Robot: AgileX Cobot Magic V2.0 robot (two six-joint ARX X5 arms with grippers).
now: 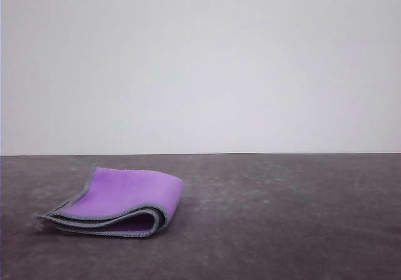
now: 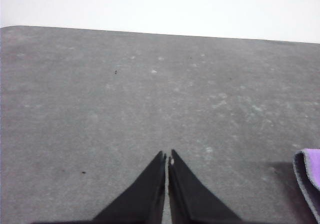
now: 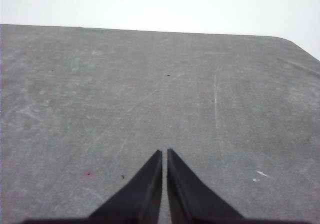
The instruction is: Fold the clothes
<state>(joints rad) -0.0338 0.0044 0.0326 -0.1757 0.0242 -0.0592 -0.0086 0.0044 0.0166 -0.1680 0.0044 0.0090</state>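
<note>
The cloth [image 1: 119, 202] lies on the left part of the table [image 1: 282, 217], already folded over. Its purple side faces up, and the grey hem runs along the stacked edges at the front. The layers do not lie quite flat; the front edges gape a little and a dark side peeks out between them.

The folding looks almost done, or done. If one more step is needed, it is to press the layers down so the edges line up, or simply to leave the cloth alone and keep the arms clear.

The left gripper [image 2: 167, 159] has its tips pressed together, holding nothing, over bare table. The cloth's edge sits near it, off to one side. The right gripper [image 3: 164, 154] is closed and empty too.

The front view shows the whole fold. The left wrist view catches just a corner with its hem.
</note>
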